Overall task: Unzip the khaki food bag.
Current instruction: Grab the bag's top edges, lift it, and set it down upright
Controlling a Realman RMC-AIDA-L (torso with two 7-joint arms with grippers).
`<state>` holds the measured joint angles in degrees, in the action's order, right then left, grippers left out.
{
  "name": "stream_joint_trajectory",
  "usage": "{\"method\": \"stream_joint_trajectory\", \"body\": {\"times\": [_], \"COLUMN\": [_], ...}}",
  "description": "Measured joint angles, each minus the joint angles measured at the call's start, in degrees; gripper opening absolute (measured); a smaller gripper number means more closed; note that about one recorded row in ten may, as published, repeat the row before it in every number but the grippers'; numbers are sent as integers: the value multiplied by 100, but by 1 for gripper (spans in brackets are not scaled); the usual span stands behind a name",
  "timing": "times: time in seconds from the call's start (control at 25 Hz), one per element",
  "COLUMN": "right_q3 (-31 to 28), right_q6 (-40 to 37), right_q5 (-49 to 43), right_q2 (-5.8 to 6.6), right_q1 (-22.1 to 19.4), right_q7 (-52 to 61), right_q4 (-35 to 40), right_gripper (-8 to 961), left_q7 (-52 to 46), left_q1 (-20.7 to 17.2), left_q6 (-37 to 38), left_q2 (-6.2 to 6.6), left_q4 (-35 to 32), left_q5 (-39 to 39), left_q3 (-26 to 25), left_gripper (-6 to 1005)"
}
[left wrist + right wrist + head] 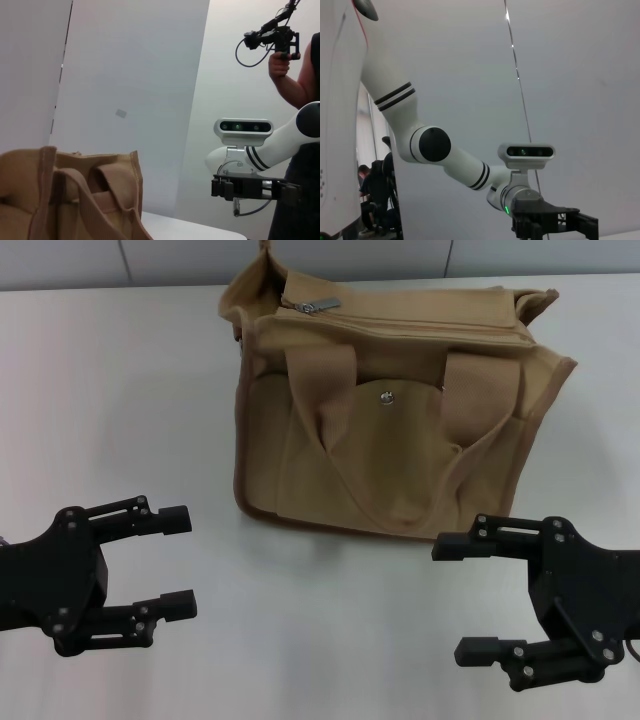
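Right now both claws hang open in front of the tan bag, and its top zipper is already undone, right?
Not quite. The head view shows the khaki food bag zipped shut, its zipper pull at one end. The left gripper and right gripper do hang open before it.

Both tools, left tool [180,562] and right tool [462,598], gape before the zipped khaki food bag [400,440].

The khaki food bag [400,410] loses its top corner at the head view's upper edge.
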<state>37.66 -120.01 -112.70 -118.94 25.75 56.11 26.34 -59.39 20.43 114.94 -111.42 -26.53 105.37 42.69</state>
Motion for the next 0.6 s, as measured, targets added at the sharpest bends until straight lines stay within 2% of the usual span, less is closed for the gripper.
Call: {"method": "stream_joint_trajectory", "body": {"times": [0.52,0.6], "right_q3": [-71,-160], "right_q6": [22,30], "right_q5": [18,36], "right_q2": [-2,-2], "right_q1": [-37,-59], "right_q7": [9,10], "right_q4": [-25,-36], "right_gripper": [783,783], "left_q7": [-19,-19], "left_q1": [-4,-28], "left_q6": [-106,-462], "left_q2": [-41,-140], "left_q4": [25,43], "left_q5": [-1,3], "left_q3": [-36,-248], "left_gripper": [748,742]}}
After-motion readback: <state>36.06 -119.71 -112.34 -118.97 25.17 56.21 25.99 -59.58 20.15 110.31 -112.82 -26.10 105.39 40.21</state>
